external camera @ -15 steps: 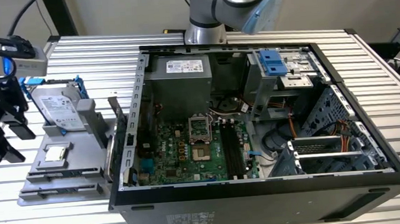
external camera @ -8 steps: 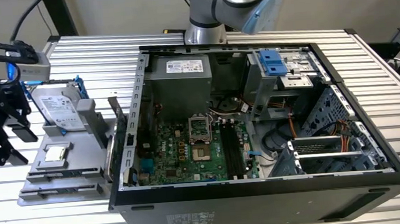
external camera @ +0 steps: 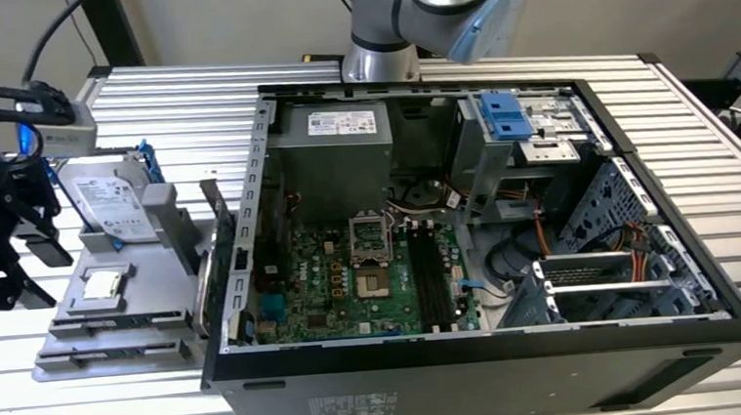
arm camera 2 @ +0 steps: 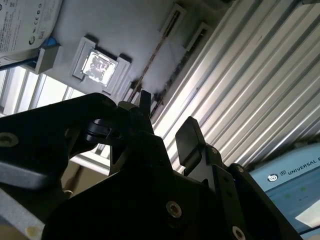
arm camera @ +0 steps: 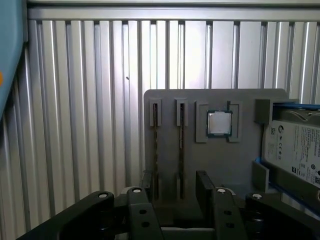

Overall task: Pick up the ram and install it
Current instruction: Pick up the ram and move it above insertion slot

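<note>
open computer case (external camera: 487,371) beside grey tray (external camera: 156,318) holding hard drive (external camera: 112,198) and cpu (external camera: 106,283).

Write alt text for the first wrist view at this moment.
The open gripper hangs over a grey holder on a ribbed metal table, fingers framing two narrow slots with thin sticks on edge, apparently the ram. Beside the slots the holder carries a square silver CPU chip and a hard drive.

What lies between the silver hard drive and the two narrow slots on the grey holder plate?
The small square silver CPU chip lies there; the first wrist view shows it.
</note>
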Controlling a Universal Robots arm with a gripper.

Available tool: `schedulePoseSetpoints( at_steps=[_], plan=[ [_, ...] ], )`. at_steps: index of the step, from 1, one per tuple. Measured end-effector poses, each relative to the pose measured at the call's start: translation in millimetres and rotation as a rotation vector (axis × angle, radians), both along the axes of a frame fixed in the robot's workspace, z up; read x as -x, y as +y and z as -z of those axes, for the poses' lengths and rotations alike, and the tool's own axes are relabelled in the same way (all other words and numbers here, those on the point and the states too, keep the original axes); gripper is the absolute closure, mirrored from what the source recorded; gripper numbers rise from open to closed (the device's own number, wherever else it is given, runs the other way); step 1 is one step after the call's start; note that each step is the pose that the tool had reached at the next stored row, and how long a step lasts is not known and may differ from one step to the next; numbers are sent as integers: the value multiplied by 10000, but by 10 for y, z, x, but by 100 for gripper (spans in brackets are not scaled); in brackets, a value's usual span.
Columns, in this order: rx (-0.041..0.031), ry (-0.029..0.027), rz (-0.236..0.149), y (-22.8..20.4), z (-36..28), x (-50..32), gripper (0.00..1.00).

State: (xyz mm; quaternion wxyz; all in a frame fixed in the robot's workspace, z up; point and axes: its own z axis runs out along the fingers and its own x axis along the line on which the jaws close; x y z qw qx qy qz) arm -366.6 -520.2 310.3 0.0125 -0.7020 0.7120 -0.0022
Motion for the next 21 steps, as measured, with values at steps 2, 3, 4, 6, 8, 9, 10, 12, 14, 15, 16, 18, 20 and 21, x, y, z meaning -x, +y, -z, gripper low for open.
schedulePoseSetpoints(
  at_steps=[2, 3, 4, 6, 8, 9, 10, 12, 14, 15, 16, 18, 20, 21],
  plan=[
    [0, 0, 1, 0, 1, 0, 0],
    [-2, -2, 0, 0, 2, 0, 0],
    [-2, -1, 0, 0, 3, 0, 0],
    [-5, -5, 0, 0, 14, 0, 0],
    [-2, -2, 0, 0, 29, 0, 0],
    [-2, -2, 0, 0, 40, 0, 0],
    [-3, -3, 0, 0, 53, 0, 0],
    [-2, -2, 1, 0, 75, 0, 0],
    [-2, -1, 1, -1, 98, 0, 0],
    [-2, 0, 1, -1, 106, 1, 0],
    [-2, 1, 0, -2, 113, 0, 0],
    [-2, 16, 1, -4, 130, 0, 0],
    [-2, 53, 0, -6, 146, 0, 0],
    [-2, 78, 0, -7, 154, 0, 0]
  ],
)
